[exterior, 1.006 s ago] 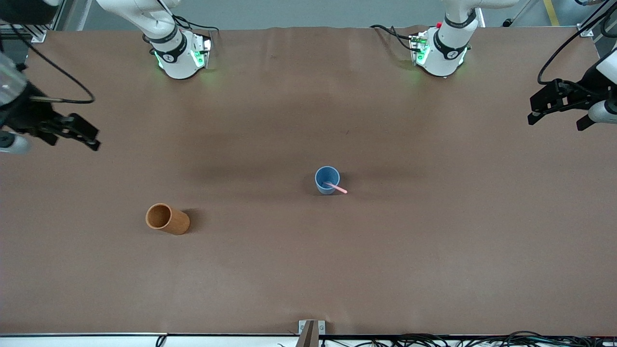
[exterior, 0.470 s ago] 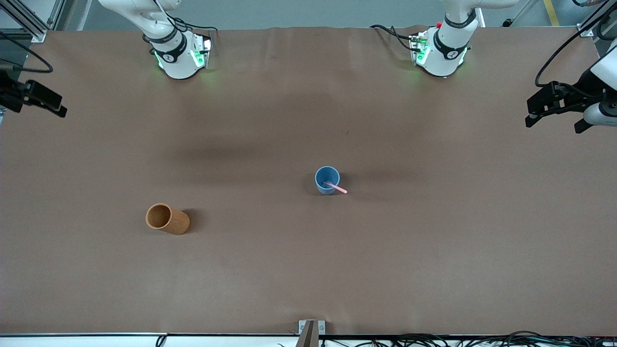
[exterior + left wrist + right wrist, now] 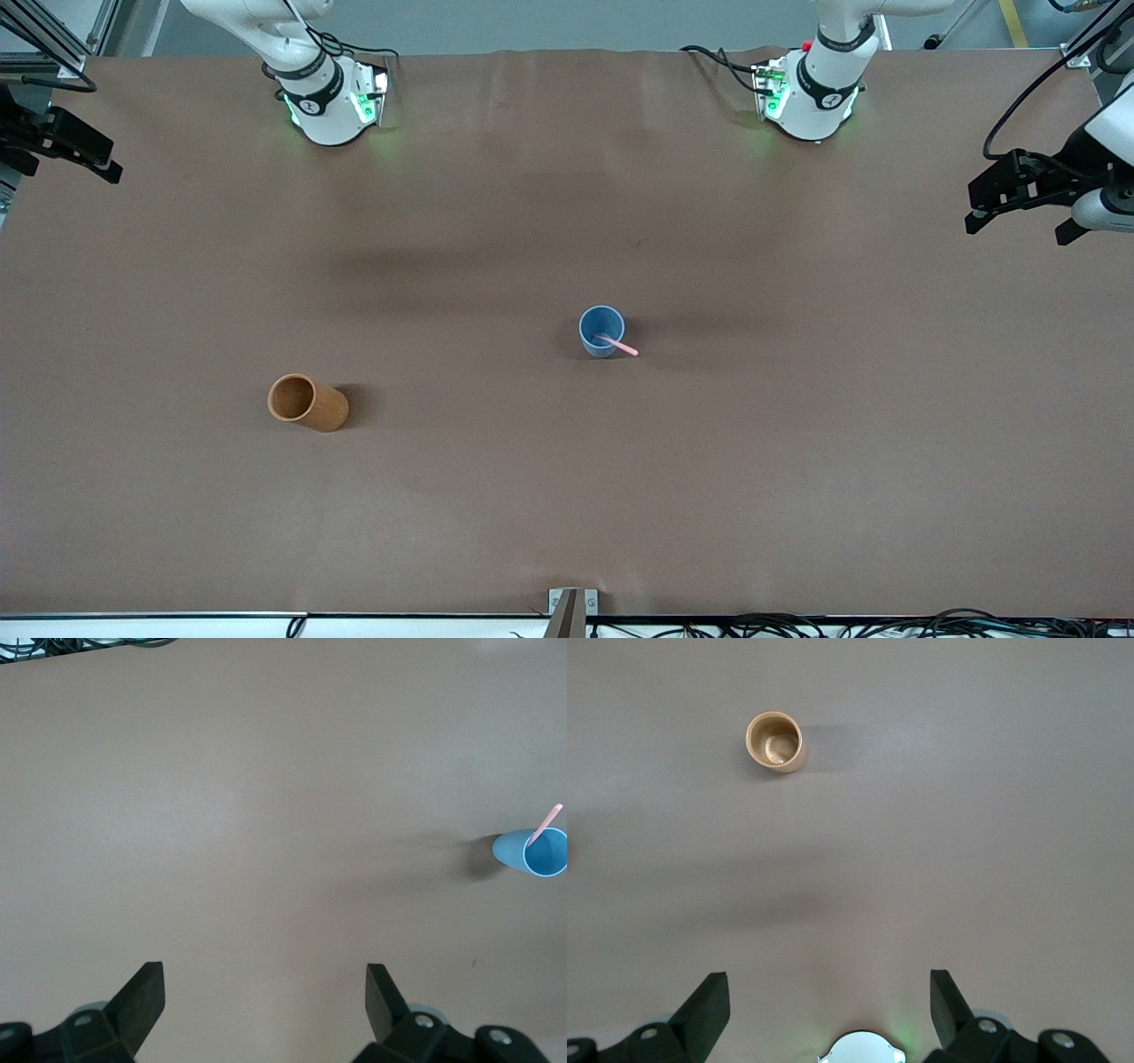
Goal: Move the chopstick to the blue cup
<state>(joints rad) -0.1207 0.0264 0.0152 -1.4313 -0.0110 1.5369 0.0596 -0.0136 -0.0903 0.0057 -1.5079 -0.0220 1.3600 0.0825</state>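
Near the middle of the table stands the blue cup. The pale pink chopstick leans inside it, with its upper end sticking out over the rim. My left gripper hangs open and empty over the table's edge at the left arm's end, well apart from the cup. At the right arm's end, my right gripper is also open and empty, over the table's edge.
An orange-brown cup stands nearer to the front camera than the blue cup, toward the right arm's end. Both arm bases sit at the table's robot edge. Cables lie along the front edge.
My right gripper has pulled back out toward the table's edge at the right arm's end. The left gripper has barely shifted. Cups and chopstick have not moved.
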